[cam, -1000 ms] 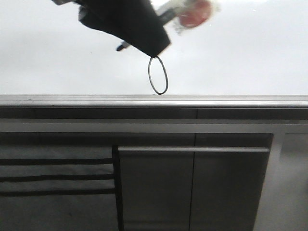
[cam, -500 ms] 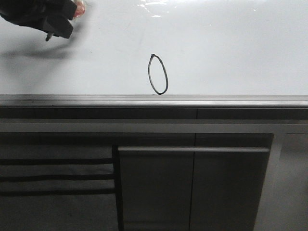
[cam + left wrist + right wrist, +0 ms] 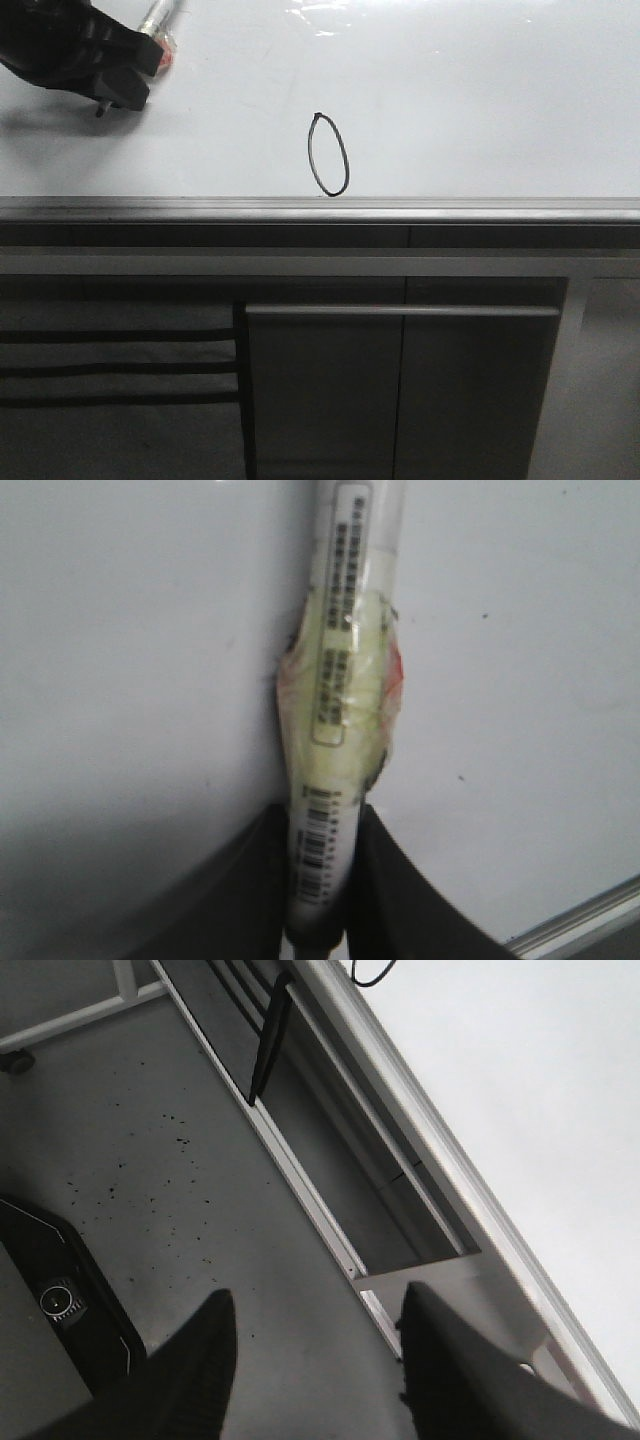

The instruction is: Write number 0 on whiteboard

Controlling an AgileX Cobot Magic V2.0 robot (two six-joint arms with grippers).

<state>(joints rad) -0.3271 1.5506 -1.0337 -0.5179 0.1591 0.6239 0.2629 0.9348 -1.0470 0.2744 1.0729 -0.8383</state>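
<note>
The number 0 (image 3: 328, 155) is a thin black tall oval with a small knot at its top, drawn low on the whiteboard (image 3: 480, 100), just above its grey metal edge. My left gripper (image 3: 105, 75) is at the board's upper left, well away from the 0. It is shut on a white marker (image 3: 340, 680) wrapped in yellowish tape, whose barrel also shows in the front view (image 3: 160, 15). In the left wrist view the gripper (image 3: 322, 880) holds the marker over the bare whiteboard (image 3: 130, 630). My right gripper (image 3: 315, 1340) is open and empty over the floor, outside the front view.
Below the board's metal edge (image 3: 320, 212) are dark grey cabinet panels (image 3: 400, 390) with a horizontal rail. The right wrist view shows the whiteboard (image 3: 520, 1080), its frame (image 3: 400, 1130), the speckled grey floor (image 3: 150, 1160) and a black box (image 3: 60, 1290).
My left gripper, with the marker, has left the top of the 0 and moved to the board's upper left. The whole 0 is now uncovered.
</note>
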